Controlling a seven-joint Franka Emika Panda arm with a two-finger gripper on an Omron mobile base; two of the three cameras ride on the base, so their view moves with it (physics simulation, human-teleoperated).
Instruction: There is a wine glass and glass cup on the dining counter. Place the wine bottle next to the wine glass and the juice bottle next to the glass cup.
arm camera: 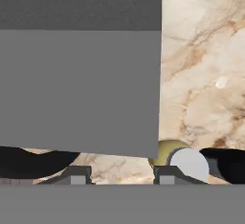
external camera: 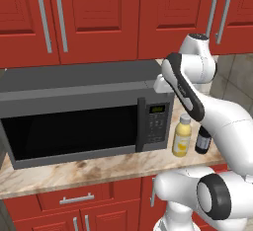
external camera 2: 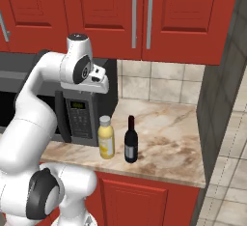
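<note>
Both tips of the pincer (arm camera: 117,174) stand well apart, empty, above the juice bottle (arm camera: 178,159).

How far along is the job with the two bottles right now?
Nothing looks done yet. The juice bottle and wine bottle both stand on the marbled counter beside the microwave, untouched. The gripper hangs open above them, holding nothing. Both pickups and both placements beside the glasses remain.
</note>
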